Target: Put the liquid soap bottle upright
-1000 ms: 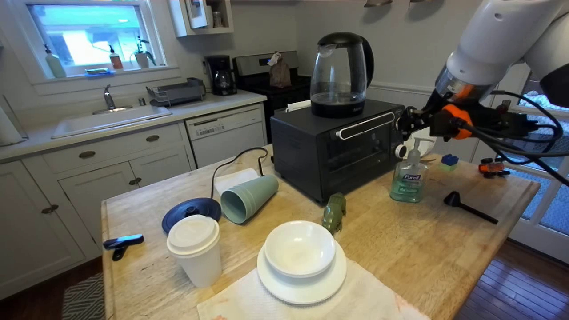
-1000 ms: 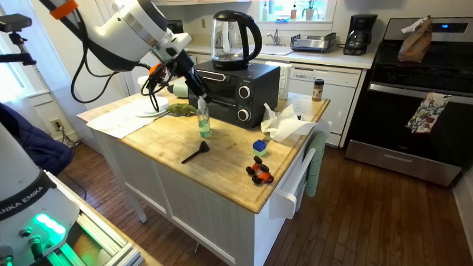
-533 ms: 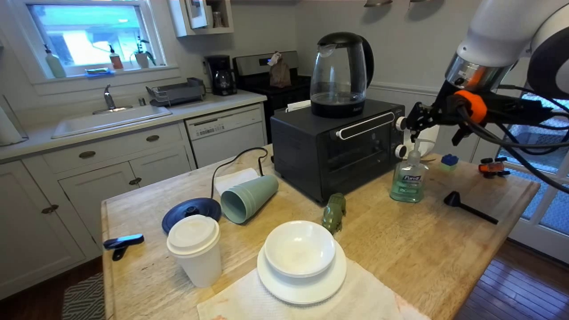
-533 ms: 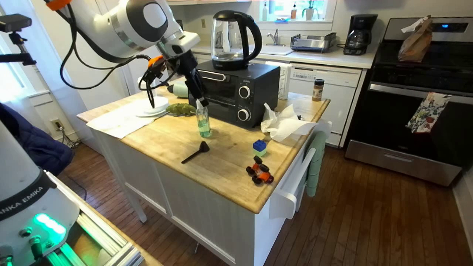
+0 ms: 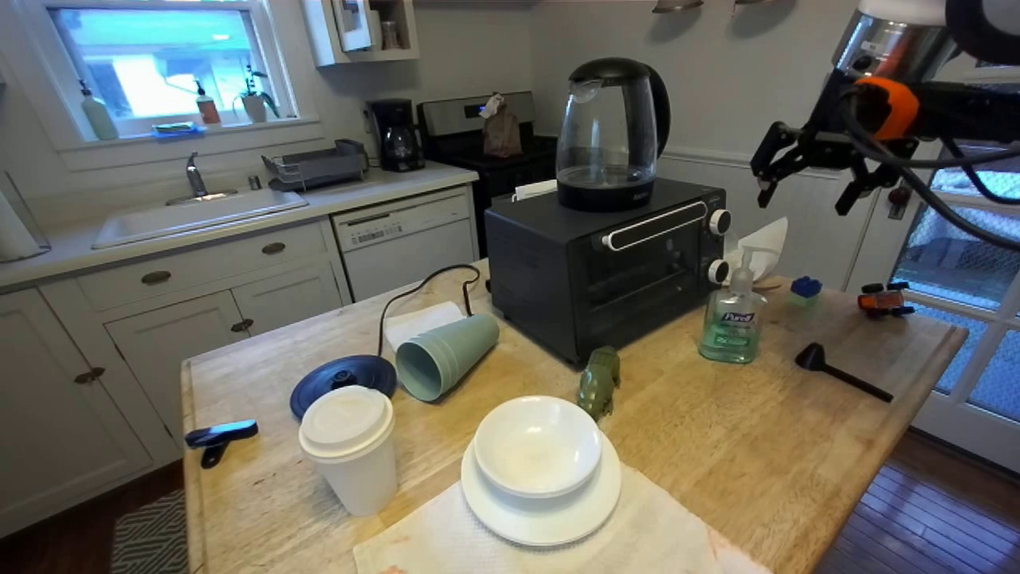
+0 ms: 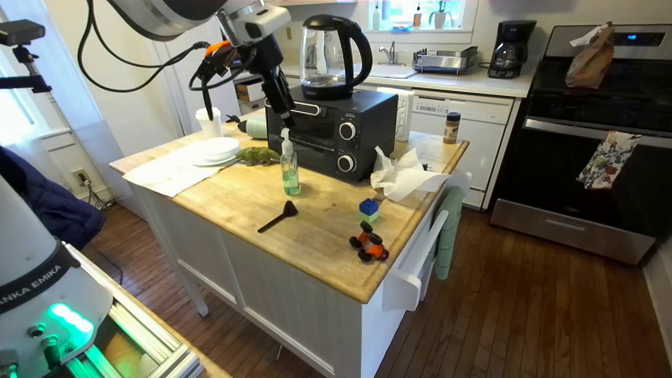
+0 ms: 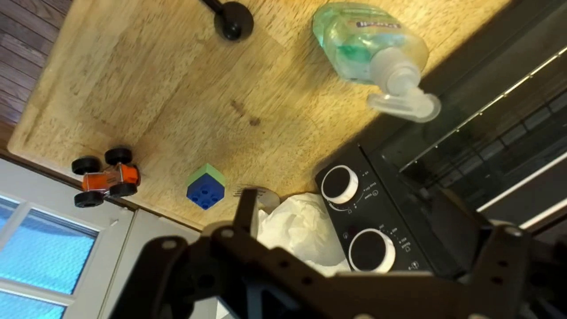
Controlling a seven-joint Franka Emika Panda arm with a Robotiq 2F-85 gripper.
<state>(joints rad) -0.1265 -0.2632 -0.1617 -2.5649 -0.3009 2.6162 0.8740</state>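
Observation:
The liquid soap bottle [image 5: 731, 328] is a translucent green pump bottle with a pale white top. It stands upright on the wooden table in front of the toaster oven's [image 5: 590, 271] knob end. It also stands upright in an exterior view [image 6: 290, 173] and shows near the top of the wrist view [image 7: 354, 48]. My gripper [image 5: 803, 203] is open and empty, above the bottle and apart from it. It also shows above the pump top in an exterior view [image 6: 289, 119]. In the wrist view the spread fingers [image 7: 350, 208] have nothing between them.
A glass kettle [image 5: 610, 135] stands on the toaster oven. A black scoop [image 6: 281, 215], a blue-and-green block [image 6: 368, 210], an orange toy car [image 6: 369, 244] and crumpled white paper [image 6: 404, 176] lie around the bottle. A green toy [image 5: 599, 383] and white bowl [image 5: 538, 446] sit nearby.
My gripper has risen up and away from the bottle's pump top, and its spread fingers have come into plain view. The bottle has stayed standing in the same place.

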